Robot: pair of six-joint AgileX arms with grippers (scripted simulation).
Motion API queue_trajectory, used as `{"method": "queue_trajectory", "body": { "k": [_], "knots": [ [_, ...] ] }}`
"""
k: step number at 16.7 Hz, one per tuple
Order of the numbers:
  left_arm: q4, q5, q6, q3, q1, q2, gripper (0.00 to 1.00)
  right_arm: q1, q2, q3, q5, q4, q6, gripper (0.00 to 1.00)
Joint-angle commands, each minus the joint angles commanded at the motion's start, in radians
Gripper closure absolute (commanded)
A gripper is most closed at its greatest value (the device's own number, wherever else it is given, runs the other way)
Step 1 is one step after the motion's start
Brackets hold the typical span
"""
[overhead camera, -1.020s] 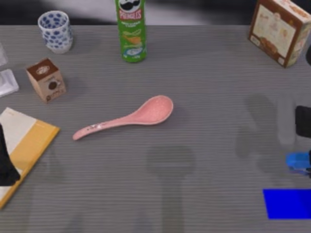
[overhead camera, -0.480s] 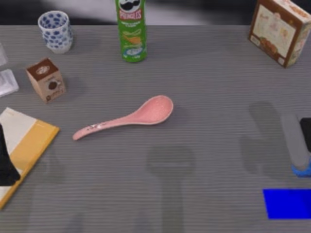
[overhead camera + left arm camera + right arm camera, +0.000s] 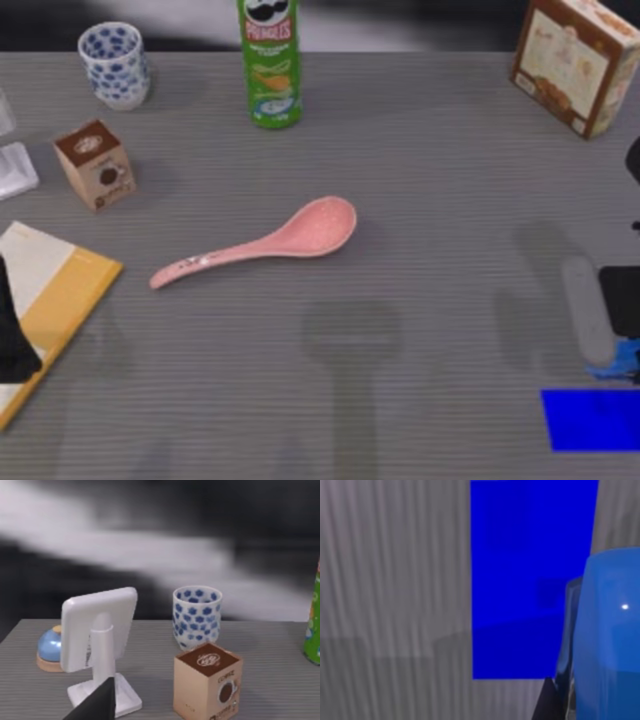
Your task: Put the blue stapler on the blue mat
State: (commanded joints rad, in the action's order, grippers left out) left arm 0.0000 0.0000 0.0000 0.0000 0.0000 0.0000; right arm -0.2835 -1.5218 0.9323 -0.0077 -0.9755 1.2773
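Observation:
The blue stapler (image 3: 617,363) hangs above the table at the far right, just behind the blue mat (image 3: 592,420), partly cut by the picture's edge. My right gripper (image 3: 628,352) is shut on it. In the right wrist view the stapler (image 3: 610,640) fills the corner beside a dark finger (image 3: 547,705), and the mat (image 3: 532,575) lies flat beyond it, its near part in shadow. My left gripper (image 3: 12,335) is parked at the left edge over a yellow and white book, open with nothing between its fingers (image 3: 97,705).
A pink spoon (image 3: 265,243) lies mid-table. At the back stand a green crisps can (image 3: 270,62), a blue-patterned cup (image 3: 115,63) and a brown carton (image 3: 578,60). A coffee box (image 3: 95,165), a white stand (image 3: 100,640) and the book (image 3: 50,300) are at the left.
My right arm has carried the stapler toward the table's front edge, closer to the blue mat. Its shadow on the table moved along with it. The left arm has not moved.

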Motion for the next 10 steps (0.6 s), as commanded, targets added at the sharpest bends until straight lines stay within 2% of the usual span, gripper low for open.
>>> {"method": "queue_trajectory", "body": {
  "k": [5, 10],
  "knots": [
    [0.000, 0.000, 0.000, 0.000, 0.000, 0.000, 0.00, -0.006, -0.088, -0.141, 0.001, 0.235, -0.002, 1.00],
    [0.000, 0.000, 0.000, 0.000, 0.000, 0.000, 0.00, -0.009, -0.108, -0.175, 0.001, 0.287, -0.001, 1.00]
  ]
}}
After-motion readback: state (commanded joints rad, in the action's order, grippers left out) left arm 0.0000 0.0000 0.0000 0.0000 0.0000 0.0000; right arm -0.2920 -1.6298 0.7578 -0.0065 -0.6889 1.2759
